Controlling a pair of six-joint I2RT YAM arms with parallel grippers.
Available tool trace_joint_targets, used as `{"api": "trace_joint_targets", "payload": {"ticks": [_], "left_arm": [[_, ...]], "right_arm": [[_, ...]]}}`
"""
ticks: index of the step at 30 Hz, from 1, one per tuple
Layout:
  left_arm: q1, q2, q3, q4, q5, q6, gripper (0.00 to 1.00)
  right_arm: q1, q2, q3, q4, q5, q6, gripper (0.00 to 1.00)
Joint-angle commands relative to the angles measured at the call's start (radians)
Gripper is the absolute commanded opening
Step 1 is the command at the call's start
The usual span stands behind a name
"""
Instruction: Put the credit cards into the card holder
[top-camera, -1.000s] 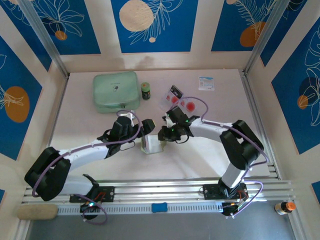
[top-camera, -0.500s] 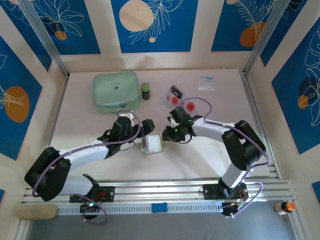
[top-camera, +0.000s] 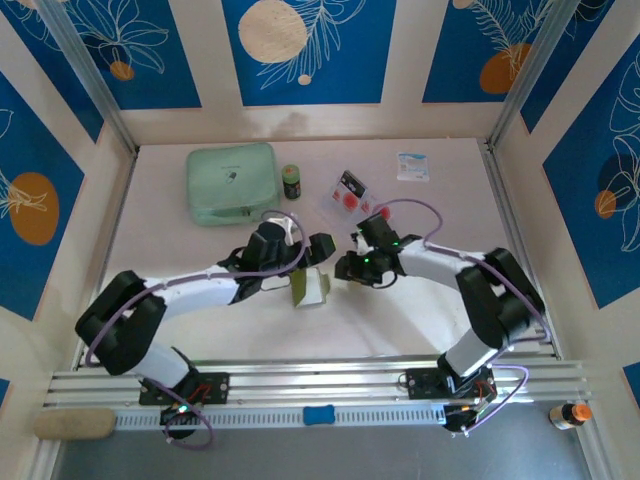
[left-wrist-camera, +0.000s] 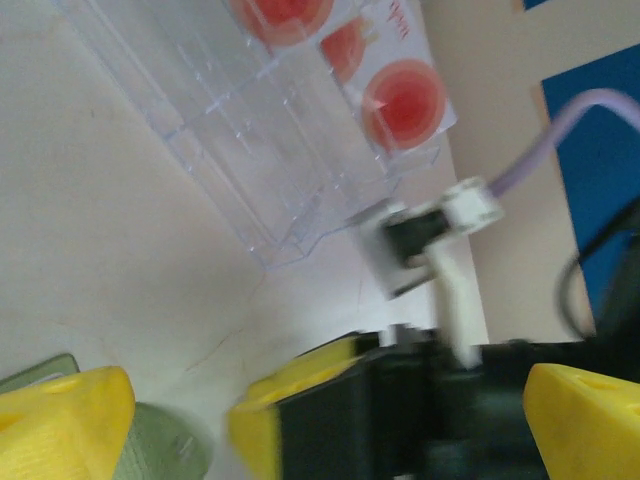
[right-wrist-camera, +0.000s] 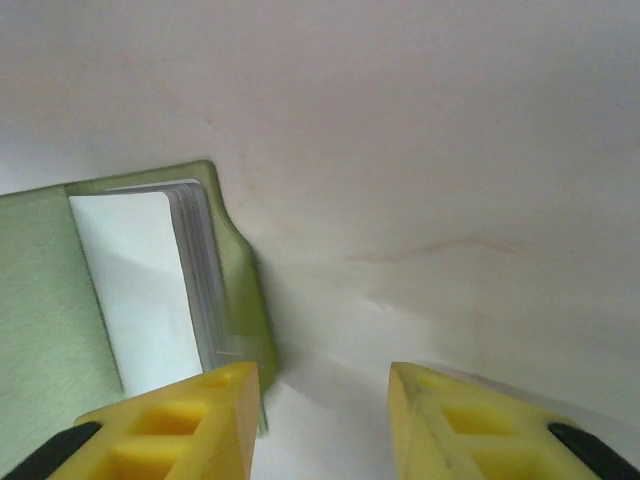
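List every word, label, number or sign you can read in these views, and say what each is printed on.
Nothing can be read as words or numbers.
Red lettering on a credit card, left wrist view: too blurred to read.
Blue print on the white packet: too small to read.
Small mark on the mint-green case: too small to read.
Label on the small dark bottle: too small to read.
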Motion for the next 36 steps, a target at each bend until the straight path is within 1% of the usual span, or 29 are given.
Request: {"api": "trace_joint_targets", "payload": {"ticks": [1,4,7,12,15,17,20,24,26,32,36], "left_arm": [[-0.021,0.059,-0.007,0.059,0.012,-0.031,1.00],[-0.039,0.102,-0.033,0.105,0.006,-0.047,1.00],[-0.051,0.143,-0.061,0.136,-0.002,-0.055,1.00],[-0.061,0.192,-0.105,0.163,-0.023,-0.056,1.00],[-0.061,0.194,-0.112,0.173,-0.019,-0.063,1.00],[-0.060,0.175,-0.097,0.154,-0.014,-0.056,1.00],[-0.056,0.133,-0.041,0.065,-0.008,-0.015,1.00],[-0.028,0.083,0.044,-0.051,0.017,0.038,1.00],[-0.004,0.073,0.075,-0.075,0.043,0.053,1.00],[0.105,0.050,0.140,-0.110,0.142,0.062,1.00],[0.193,-0.002,0.165,-0.194,0.185,0.098,1.00]], "right_arm": [[-0.059,-0.107,-0.033,-0.058,0.007,0.019,0.38],[-0.099,-0.166,-0.059,-0.092,0.002,0.013,0.38],[-0.118,-0.204,-0.075,-0.107,0.002,0.011,0.39],[-0.124,-0.235,-0.083,-0.121,-0.005,0.012,0.39],[-0.122,-0.250,-0.084,-0.123,-0.015,0.016,0.38],[-0.119,-0.261,-0.086,-0.123,-0.023,0.019,0.38],[-0.103,-0.280,-0.088,-0.112,-0.036,0.022,0.38],[-0.054,-0.300,-0.082,-0.106,-0.025,0.042,0.38],[-0.017,-0.304,-0.077,-0.100,-0.013,0.059,0.37],[0.143,-0.277,-0.021,-0.099,0.068,0.102,0.33],[0.251,-0.221,0.055,-0.102,0.129,0.121,0.32]]}}
